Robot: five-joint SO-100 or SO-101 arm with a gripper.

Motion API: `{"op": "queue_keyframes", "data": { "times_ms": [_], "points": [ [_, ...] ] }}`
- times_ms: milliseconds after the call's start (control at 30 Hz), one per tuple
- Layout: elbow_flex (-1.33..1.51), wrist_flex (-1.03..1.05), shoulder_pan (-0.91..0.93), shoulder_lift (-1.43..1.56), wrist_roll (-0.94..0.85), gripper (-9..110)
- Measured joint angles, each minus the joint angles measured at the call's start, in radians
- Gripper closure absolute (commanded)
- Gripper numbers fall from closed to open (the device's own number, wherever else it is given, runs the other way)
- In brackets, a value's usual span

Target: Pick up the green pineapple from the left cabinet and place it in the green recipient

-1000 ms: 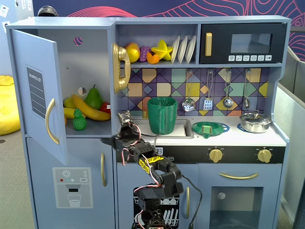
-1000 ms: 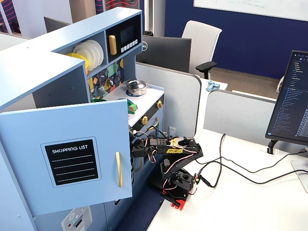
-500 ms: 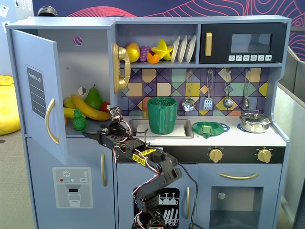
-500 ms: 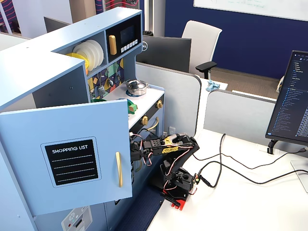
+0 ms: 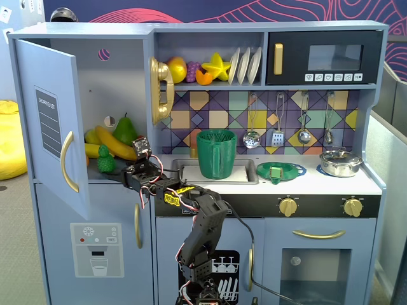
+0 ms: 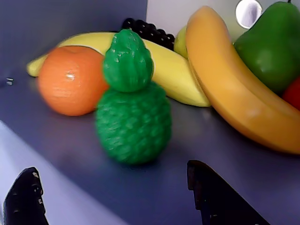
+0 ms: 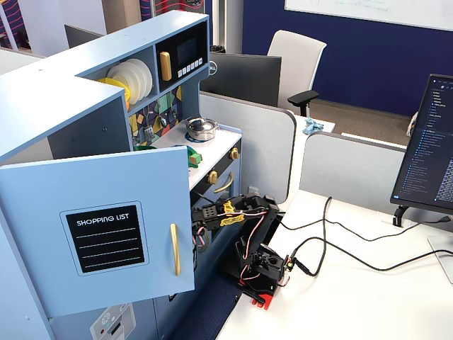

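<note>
The left cabinet, a tall light-blue toy-kitchen compartment with its door swung open, has a grey-blue shelf carrying plastic fruit. The green pineapple, small and bumpy with a darker crown, stands upright near the shelf's front edge. Just behind it, in the wrist view, rest a round orange, a yellow banana, a larger orange-yellow banana and a smooth dark-green pear.
</note>
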Motion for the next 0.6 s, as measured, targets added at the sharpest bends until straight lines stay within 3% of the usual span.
{"op": "queue_keyframes", "data": {
  "times_ms": [600],
  "points": [
    [-0.278,-0.025,0.009,-0.301,-0.002,69]
  ]
}}
